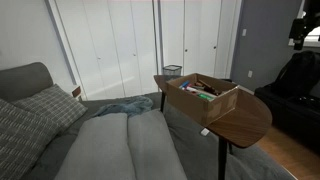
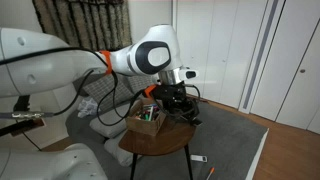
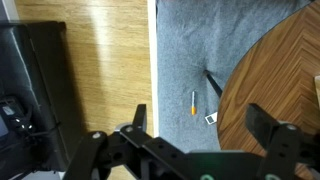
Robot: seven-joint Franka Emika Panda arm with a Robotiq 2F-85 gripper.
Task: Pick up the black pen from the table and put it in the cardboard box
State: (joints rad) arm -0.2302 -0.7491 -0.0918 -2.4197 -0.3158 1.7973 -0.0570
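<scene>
The tan cardboard box (image 1: 203, 96) stands open on the dark brown table (image 1: 245, 118), with several items inside; both exterior views show it (image 2: 150, 119). I cannot make out the black pen in any view. My gripper (image 3: 200, 125) is open and empty. In the wrist view it hangs high over grey carpet, beside the table's rounded edge (image 3: 285, 70). In an exterior view it shows as a dark shape at the upper right (image 1: 304, 30), away from the box. In an exterior view it hangs near the table's far side (image 2: 180, 100).
An orange marker (image 3: 193, 102) and a small white item (image 3: 211, 118) lie on the carpet by a thin black bar (image 3: 213, 82) running under the tabletop. A wire-mesh bin (image 1: 172, 71) stands behind the table. A grey sofa (image 1: 90, 140) is close by. A black case (image 3: 30, 90) sits on the wooden floor.
</scene>
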